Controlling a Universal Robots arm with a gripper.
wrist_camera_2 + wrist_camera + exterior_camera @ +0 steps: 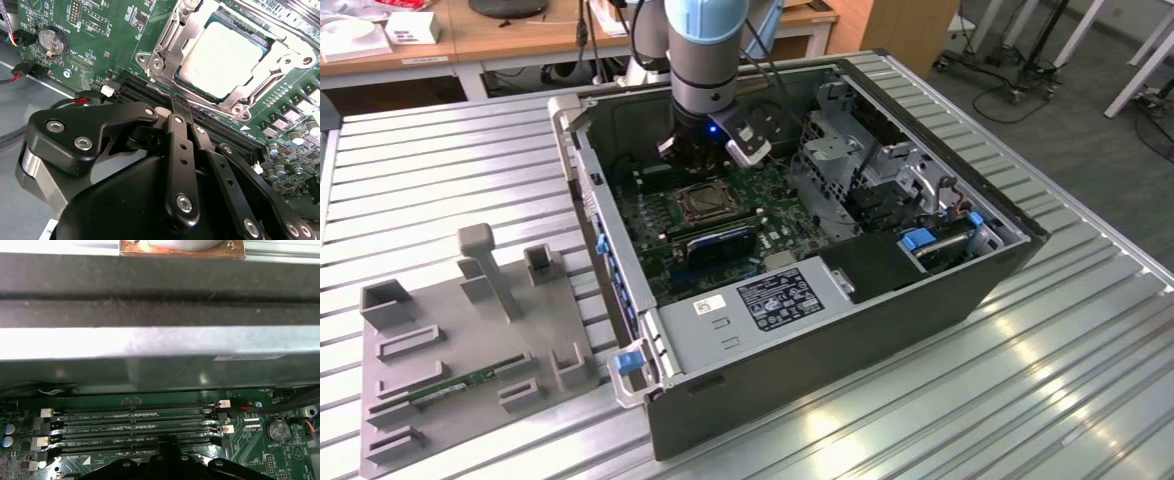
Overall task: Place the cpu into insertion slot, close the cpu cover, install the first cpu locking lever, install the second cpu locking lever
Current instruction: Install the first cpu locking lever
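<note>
The cpu (225,57), a pale silver-beige square, lies seated in the insertion slot (235,107) on the green motherboard. The silvery cpu cover (165,55) lies flat around the chip's face. A thin metal lever (169,32) runs along one side of the socket; whether it is latched I cannot tell. My gripper (179,102) hovers over the black memory slots right beside the socket, its two black fingers pressed together with nothing between them. In the exterior view the gripper (687,155) hangs inside the open computer case, just behind the insertion slot (700,203).
Long black memory slots (135,422) run under the fingertips. A coin battery (52,40) and red-and-black wires sit nearby. The case wall (150,355) rises close behind. A power supply box (767,300) and drive cage (854,160) crowd the case. A grey fixture (454,350) lies on the table.
</note>
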